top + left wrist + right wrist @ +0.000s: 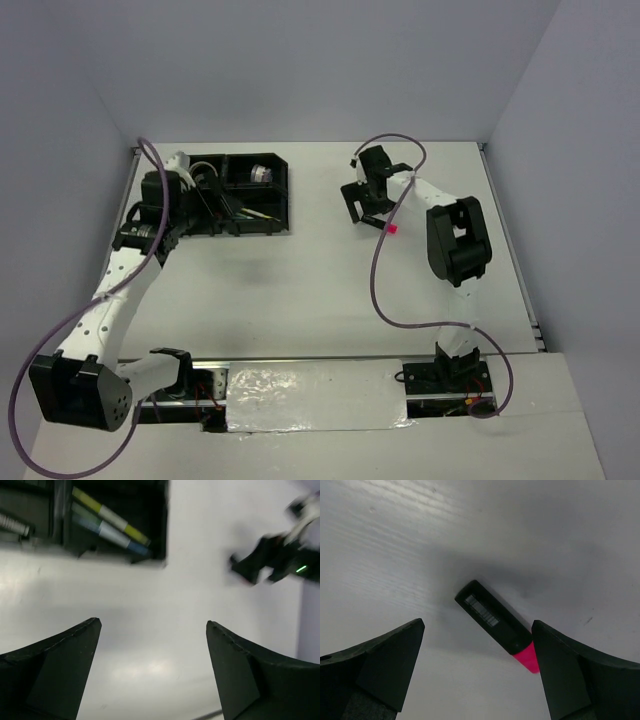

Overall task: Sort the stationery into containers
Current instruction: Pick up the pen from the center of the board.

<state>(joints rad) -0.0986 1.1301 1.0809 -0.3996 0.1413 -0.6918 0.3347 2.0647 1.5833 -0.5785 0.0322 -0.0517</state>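
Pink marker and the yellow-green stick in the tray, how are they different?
The pink marker lies out on the bare table; the yellow-green stick is already inside the tray. The marker is mostly black with a pink end; the stick is pale in the middle with yellow-green ends. The marker lies alone; the stick has a blue-ended one beside it. Both lie flat.

Place: robot lab cell
Walls: plain panels (300,70) at 9, 12, 3 o'clock around white table (300,300)
Edge: silver tape (315,395), 6 o'clock
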